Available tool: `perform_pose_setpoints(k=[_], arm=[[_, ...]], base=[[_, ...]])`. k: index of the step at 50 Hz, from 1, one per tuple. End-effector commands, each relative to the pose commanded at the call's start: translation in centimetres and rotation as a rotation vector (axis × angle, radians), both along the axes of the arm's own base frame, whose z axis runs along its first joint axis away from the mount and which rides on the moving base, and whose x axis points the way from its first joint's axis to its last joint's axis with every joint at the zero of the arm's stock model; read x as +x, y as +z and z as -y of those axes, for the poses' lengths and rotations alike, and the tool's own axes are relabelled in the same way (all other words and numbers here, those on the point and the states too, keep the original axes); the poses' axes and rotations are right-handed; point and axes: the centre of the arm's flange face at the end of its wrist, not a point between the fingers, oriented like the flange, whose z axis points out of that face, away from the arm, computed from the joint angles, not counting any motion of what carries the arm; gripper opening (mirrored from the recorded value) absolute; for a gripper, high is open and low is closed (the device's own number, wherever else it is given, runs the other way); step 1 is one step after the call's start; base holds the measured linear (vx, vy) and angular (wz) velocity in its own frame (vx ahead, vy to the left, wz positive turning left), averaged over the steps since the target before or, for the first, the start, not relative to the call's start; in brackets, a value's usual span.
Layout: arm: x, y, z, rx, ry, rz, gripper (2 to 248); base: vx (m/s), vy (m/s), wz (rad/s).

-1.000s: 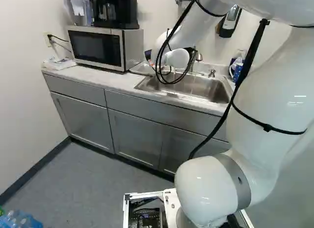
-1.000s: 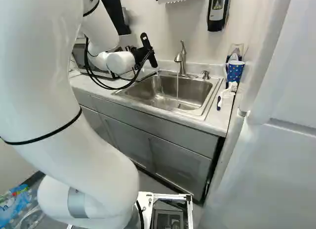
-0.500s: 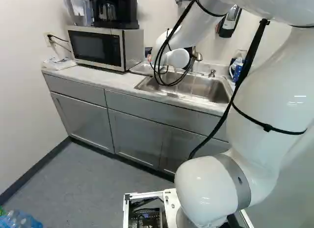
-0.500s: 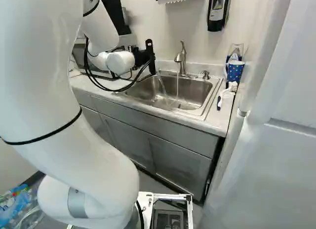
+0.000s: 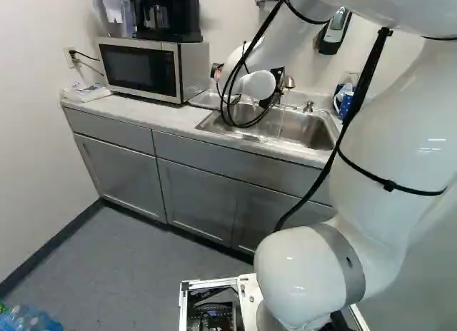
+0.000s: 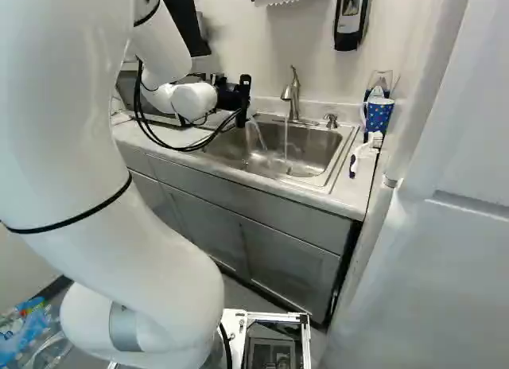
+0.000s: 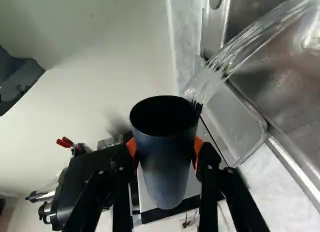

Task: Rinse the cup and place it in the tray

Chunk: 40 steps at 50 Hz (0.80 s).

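Glossy white rounded arm [image 6: 71,130], left of right base view; grey joint band [image 6: 123,328], looped black cables [image 6: 191,149]; black gripper [image 6: 244,101], orange pads [image 7: 131,147]

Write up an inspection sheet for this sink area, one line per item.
Surface: pale countertop around a steel sink; silver tap running.
Job's things: dark blue-grey tapered cup held tilted, water spilling from its rim towards the sink; shallow grey tray beside the sink.
Clutter: blue dotted cup and white-headed brush at the counter's right end, in the right base view.
Hand: black two-fingered hand, orange pads on both sides of the tapered cup.
Cables: black cables hang in a loop below the forearm.
Surroundings: silver-and-black microwave; plastic bottles on the floor.
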Motion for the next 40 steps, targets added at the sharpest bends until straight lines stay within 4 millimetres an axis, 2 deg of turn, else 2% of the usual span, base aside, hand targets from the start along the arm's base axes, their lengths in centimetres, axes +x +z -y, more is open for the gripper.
perform_pose_setpoints(k=[8,40], arm=[[0.0,0.0,0.0,0.084,-0.01,-0.005,124],[0.0,0.0,0.0,0.084,-0.01,-0.005,124]], base=[[0.0,0.0,0.0],[0.0,0.0,0.0]])
